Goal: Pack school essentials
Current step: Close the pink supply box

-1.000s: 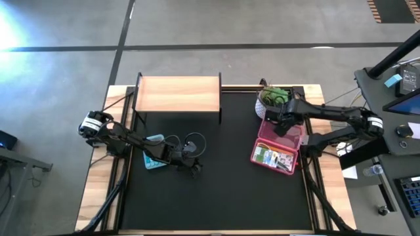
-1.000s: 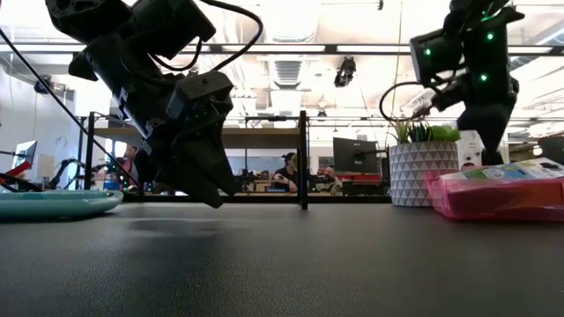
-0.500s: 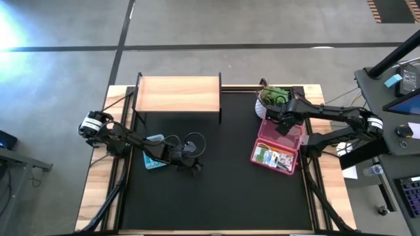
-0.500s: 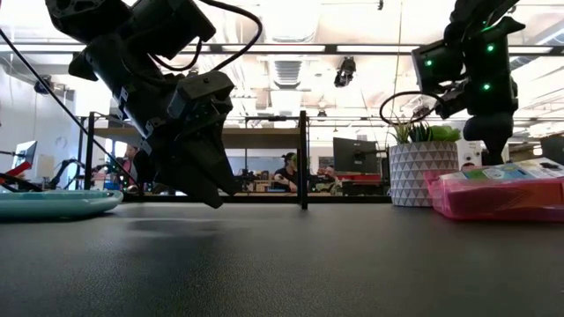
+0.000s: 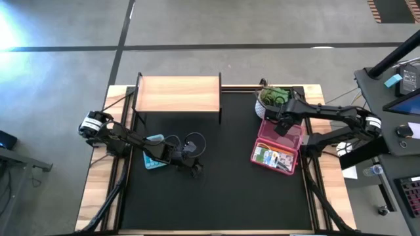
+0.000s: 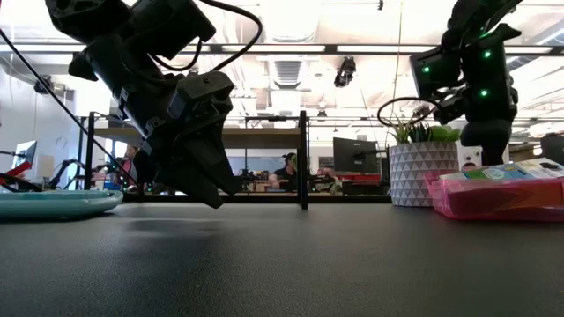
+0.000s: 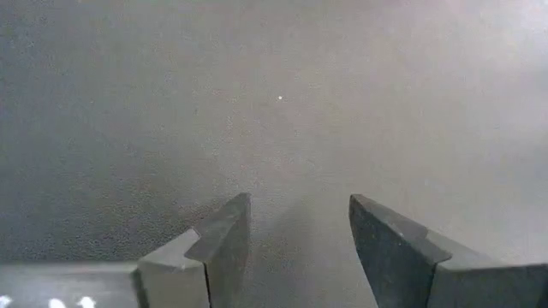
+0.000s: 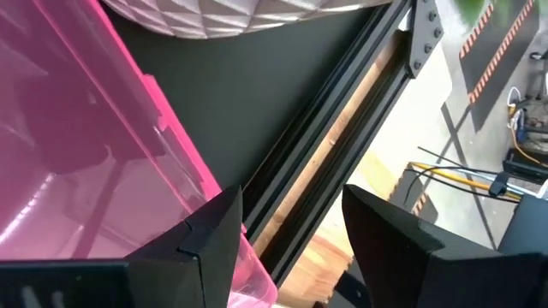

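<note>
Hovering my left claw (image 5: 195, 170) low over the bare black desk (image 5: 216, 196), I am keeping its fingers (image 7: 224, 244) parted with nothing between them. A teal plate (image 5: 154, 161) is lying just at nine o'clock of it. My right claw (image 5: 281, 126) is hanging, fingers apart and empty, above the far end of the pink case (image 5: 279, 149) holding the stationery set (image 5: 274, 158), at three o'clock on the desk, beside the potted plant (image 5: 271, 98).

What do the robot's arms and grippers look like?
Both arms are black and jointed, with black cables looping off them. The left gripper and right gripper each end in two flat, dark grey, wedge-shaped fingers. Small green lights glow on the right arm's wrist, and white bands ring the arms near their bases.
</note>
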